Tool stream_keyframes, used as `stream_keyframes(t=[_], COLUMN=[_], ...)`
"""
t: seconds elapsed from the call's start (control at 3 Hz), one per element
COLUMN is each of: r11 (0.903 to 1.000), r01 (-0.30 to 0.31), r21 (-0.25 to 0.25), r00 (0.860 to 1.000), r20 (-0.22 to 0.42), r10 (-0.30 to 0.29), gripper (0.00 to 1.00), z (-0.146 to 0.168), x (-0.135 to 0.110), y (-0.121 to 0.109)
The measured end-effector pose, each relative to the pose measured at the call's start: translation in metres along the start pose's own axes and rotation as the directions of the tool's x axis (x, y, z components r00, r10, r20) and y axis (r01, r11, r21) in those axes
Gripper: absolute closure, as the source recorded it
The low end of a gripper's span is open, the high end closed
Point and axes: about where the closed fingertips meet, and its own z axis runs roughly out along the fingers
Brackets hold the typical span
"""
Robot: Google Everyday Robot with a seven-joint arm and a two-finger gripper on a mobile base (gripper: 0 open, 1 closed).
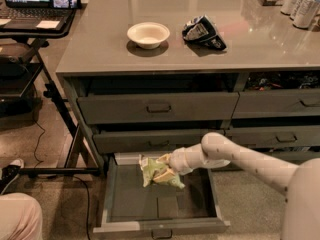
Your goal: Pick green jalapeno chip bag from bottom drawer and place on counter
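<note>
The green jalapeno chip bag (pixel 150 170) is crumpled, light green and white, and hangs above the back part of the open bottom drawer (pixel 145 206). My gripper (pixel 168 167) reaches in from the right on the white arm and is shut on the bag's right side, holding it clear of the grey drawer floor. The grey counter (pixel 200 56) lies above the drawer fronts.
A white bowl (pixel 148 35) and a black-and-white snack bag (pixel 202 32) sit on the counter. Cans (pixel 300 1) stand at its far right. A black laptop table (pixel 35 24) stands at left. A person's knee (pixel 17 216) and shoe (pixel 10 171) are at bottom left.
</note>
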Motion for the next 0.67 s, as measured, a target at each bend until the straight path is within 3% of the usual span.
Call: stream_keyframes(t=[0.67], r11=[0.9942], r01=[0.099], r21=[0.042], r00=[0.991], r20=[-0.094], r10=[-0.095], gripper=[1.00], z=[-0.118], x=[-0.108], y=[-0.030])
